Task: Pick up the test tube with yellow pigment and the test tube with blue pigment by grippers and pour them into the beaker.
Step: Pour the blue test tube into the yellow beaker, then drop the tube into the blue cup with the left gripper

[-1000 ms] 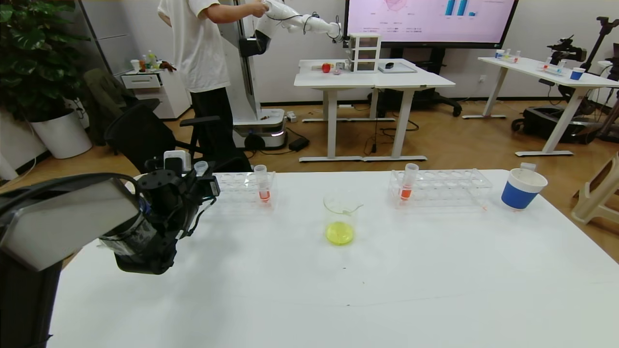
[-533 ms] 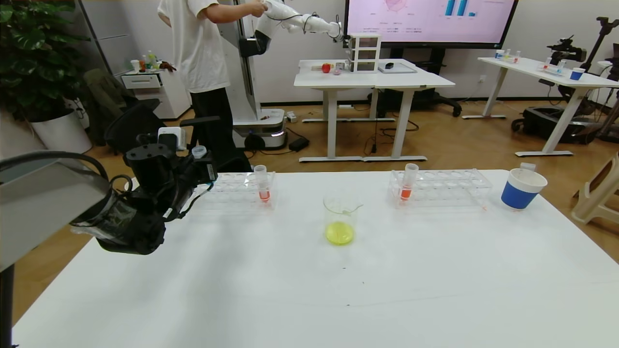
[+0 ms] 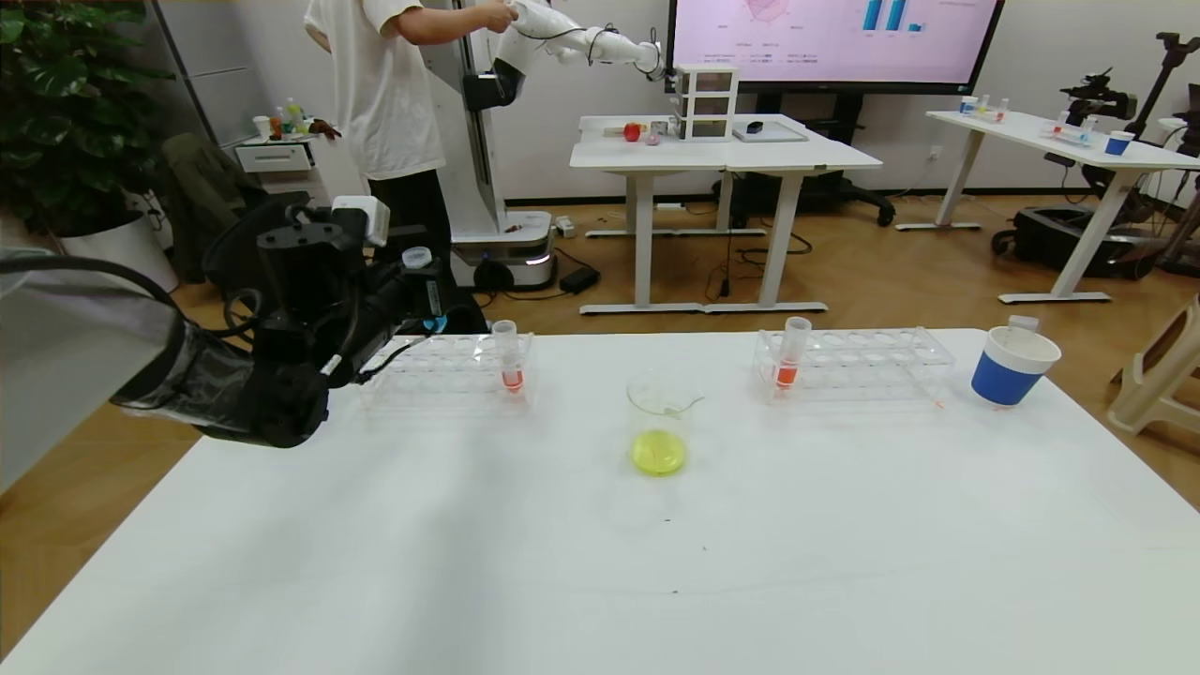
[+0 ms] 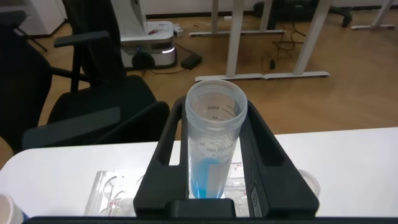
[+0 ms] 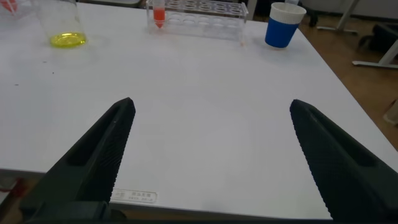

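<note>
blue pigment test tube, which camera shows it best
The left wrist view: the test tube with blue pigment stands upright between the left gripper fingers, blue liquid plain. The head view shows only its rim above the gripper and a bit of blue below. The right wrist view lacks it.

From the head view the left gripper point(image 3: 412, 291) covers most of the test tube with blue pigment point(image 3: 417, 258), leaving only its rim and a bit of blue at the bottom showing. The right gripper point(image 5: 211, 155) is out of that view, and its fingertips are inside the right wrist view
</note>
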Motion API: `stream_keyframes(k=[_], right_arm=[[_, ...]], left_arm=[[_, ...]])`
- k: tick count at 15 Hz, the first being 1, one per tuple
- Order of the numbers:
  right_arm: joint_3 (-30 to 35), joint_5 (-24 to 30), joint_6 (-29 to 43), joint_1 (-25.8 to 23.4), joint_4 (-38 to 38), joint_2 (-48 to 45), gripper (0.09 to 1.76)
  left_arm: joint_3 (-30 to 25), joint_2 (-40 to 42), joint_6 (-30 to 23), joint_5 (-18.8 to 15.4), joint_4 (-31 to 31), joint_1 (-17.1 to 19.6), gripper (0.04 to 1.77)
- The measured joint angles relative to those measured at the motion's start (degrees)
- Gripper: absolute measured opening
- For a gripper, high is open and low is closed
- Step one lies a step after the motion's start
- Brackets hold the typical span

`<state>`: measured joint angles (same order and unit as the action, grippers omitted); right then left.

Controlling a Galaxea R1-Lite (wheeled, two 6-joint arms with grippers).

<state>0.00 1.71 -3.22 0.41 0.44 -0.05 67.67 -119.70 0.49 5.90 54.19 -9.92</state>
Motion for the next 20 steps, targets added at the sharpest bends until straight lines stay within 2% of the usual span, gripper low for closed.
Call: stream_keyframes(k=[2, 4, 8, 13, 18, 20], right_arm=[[0.0, 0.02, 0.0, 0.0, 0.0, 0.0, 1.74], [0.0, 0.0, 0.0, 0.0, 0.0, 0.0, 1.74], [0.0, 0.02, 0.0, 0.0, 0.0, 0.0, 1.74], [0.0, -0.02, 0.0, 0.0, 0.0, 0.0, 1.74], [0.0, 0.02, 0.0, 0.0, 0.0, 0.0, 1.74], [0.0, 0.02, 0.0, 0.0, 0.0, 0.0, 1.74]], left_arm=[[5.47, 0.43, 0.33, -3.6, -4.57, -3.27, 0.5], [10.93, -0.39, 1.52, -7.44, -5.73, -6.96, 0.5], [19.61, -5.83, 9.26, -13.47, -5.27, -11.7, 0.5], [21.0, -12.74, 24.15, -26.3, 3.5, -13.36, 0.5], [19.93, -15.71, 32.28, -31.61, 4.71, -13.97, 0.5], [18.57, -16.19, 34.93, -33.79, 7.55, -13.82, 0.5]])
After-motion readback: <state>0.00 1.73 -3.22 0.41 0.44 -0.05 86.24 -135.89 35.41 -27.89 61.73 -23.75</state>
